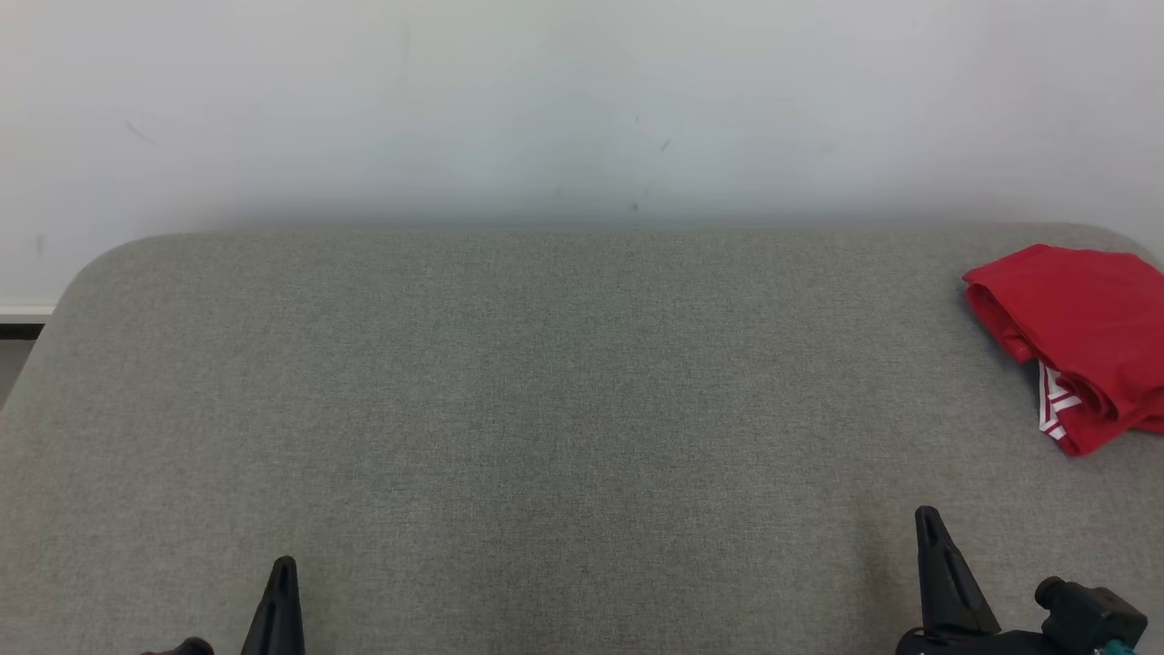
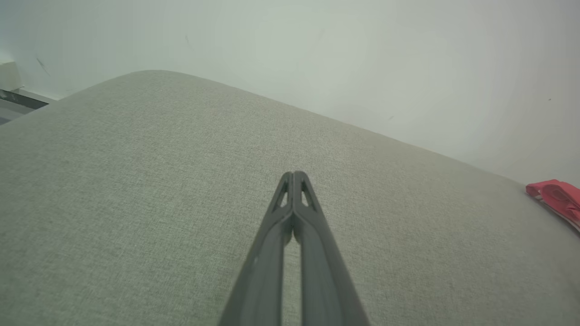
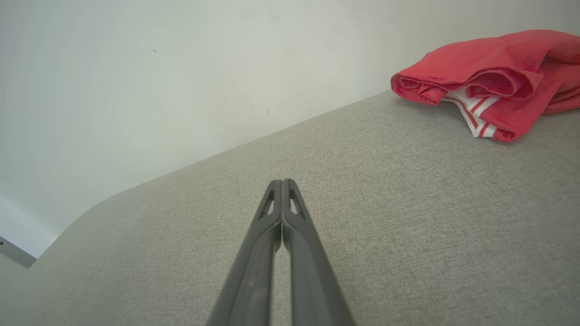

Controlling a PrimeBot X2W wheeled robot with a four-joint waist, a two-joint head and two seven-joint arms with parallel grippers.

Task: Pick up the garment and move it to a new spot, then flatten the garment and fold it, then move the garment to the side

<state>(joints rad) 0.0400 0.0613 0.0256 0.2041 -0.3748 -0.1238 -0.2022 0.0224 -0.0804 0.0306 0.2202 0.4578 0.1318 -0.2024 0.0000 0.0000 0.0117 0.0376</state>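
Note:
The garment [image 1: 1082, 337] is a red cloth with a white, red-striped trim, lying folded in a small bundle at the far right of the grey padded table [image 1: 546, 382]. It also appears in the right wrist view as a red garment [image 3: 494, 77] at the upper right, and in the left wrist view as a red garment [image 2: 557, 199] at the right edge. My left gripper [image 1: 282, 569] sits low at the front left, shut with nothing in it [image 2: 293, 174]. My right gripper [image 1: 928, 518] is at the front right, shut and empty [image 3: 282, 182], well short of the garment.
A pale wall [image 1: 582, 100] rises directly behind the table's far edge. The table's rounded far-left corner [image 1: 100, 259] drops off to the floor beside a dark skirting strip [image 1: 23, 318]. Bare grey surface stretches between both grippers and the garment.

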